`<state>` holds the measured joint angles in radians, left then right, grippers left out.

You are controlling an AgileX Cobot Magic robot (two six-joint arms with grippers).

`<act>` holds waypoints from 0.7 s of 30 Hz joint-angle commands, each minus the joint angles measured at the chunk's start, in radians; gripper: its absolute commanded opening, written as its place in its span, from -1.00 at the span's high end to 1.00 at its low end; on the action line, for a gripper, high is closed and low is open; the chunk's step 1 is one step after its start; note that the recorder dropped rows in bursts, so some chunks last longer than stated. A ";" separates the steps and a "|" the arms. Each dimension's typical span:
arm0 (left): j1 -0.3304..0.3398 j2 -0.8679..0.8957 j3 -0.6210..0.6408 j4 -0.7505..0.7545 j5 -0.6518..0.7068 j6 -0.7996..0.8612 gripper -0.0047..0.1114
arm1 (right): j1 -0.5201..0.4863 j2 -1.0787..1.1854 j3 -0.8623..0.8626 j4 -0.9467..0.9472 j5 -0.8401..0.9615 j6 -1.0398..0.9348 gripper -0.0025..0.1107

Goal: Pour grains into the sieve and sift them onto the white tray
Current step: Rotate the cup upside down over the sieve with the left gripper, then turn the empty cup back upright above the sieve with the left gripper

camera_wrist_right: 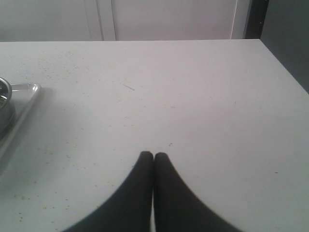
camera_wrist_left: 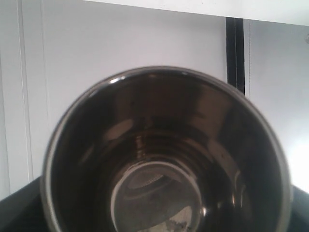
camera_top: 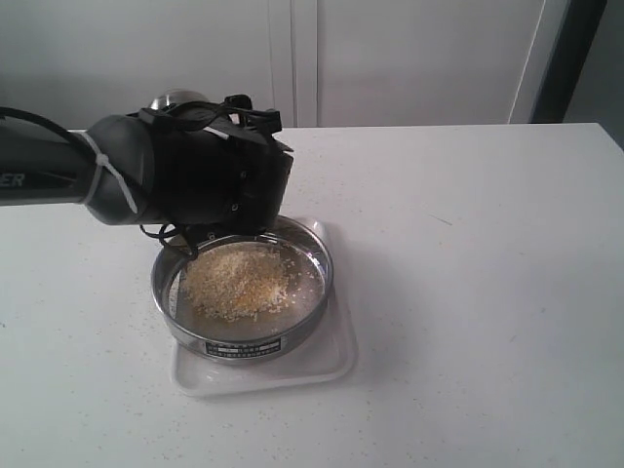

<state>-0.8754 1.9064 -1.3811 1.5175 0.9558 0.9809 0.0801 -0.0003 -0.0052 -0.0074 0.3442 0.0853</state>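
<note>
The round steel sieve (camera_top: 319, 261) stands on the white tray (camera_top: 331, 363), its label facing the front. A heap of yellow and pale grains (camera_top: 239, 283) lies on its mesh. My left gripper (camera_top: 222, 132) hangs over the sieve's back-left rim, shut on a small steel cup (camera_top: 181, 98) that is tipped over. The left wrist view looks straight into the cup (camera_wrist_left: 164, 159), whose dark inside holds no grains. My right gripper (camera_wrist_right: 153, 155) rests low over bare table, fingers pressed together on nothing. The tray's corner (camera_wrist_right: 26, 93) and the sieve's edge (camera_wrist_right: 4, 99) show beside it.
The white table (camera_top: 487, 244) stretches to the right of the tray. Scattered specks of grain (camera_wrist_right: 53, 65) lie on it near the tray. A white wall with panel seams stands behind the table's far edge.
</note>
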 commanded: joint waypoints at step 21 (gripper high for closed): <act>-0.032 0.111 -0.005 0.164 0.175 -0.143 0.92 | 0.000 0.000 0.005 -0.004 -0.009 -0.002 0.96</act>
<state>-0.8967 2.0200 -1.3811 1.6519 1.1066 0.8496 0.0801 -0.0003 -0.0052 -0.0074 0.3442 0.0853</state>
